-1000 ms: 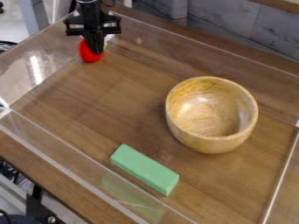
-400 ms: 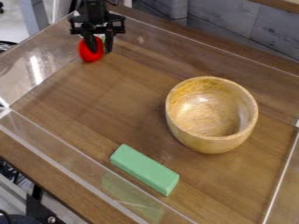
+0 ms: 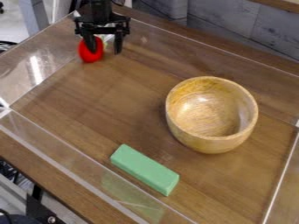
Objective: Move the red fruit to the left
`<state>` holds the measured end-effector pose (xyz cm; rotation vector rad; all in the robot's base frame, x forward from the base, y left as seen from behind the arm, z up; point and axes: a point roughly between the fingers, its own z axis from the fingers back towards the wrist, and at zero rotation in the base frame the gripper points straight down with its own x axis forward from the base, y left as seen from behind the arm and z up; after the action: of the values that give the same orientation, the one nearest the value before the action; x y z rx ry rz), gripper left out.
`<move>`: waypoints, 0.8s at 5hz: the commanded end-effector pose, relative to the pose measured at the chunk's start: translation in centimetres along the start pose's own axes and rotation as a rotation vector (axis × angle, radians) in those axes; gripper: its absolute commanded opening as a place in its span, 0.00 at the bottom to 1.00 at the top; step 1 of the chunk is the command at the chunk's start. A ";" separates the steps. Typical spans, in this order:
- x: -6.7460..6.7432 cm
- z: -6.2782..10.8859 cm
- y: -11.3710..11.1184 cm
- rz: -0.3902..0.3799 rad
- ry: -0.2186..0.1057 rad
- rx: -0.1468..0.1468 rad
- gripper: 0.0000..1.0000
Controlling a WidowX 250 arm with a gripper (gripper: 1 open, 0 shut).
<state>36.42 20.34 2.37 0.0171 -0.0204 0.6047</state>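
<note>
Gripper (image 3: pixel 100 42) wide around red fruit (image 3: pixel 90 52)

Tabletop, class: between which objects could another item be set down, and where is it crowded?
Bare wood lies between the red fruit and the wooden bowl, and left of the bowl down to the green block. It is crowded at the far left corner, where the open gripper hangs over the fruit.

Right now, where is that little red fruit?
The red fruit sits on the wooden tabletop at the picture's far upper left, directly below the open pincer, far from the wooden bowl and green block.
</note>
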 end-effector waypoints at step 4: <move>-2.5 5.2 -3.2 -0.094 0.014 -0.075 1.00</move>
<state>35.01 16.04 4.22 -0.0727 0.0611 0.5278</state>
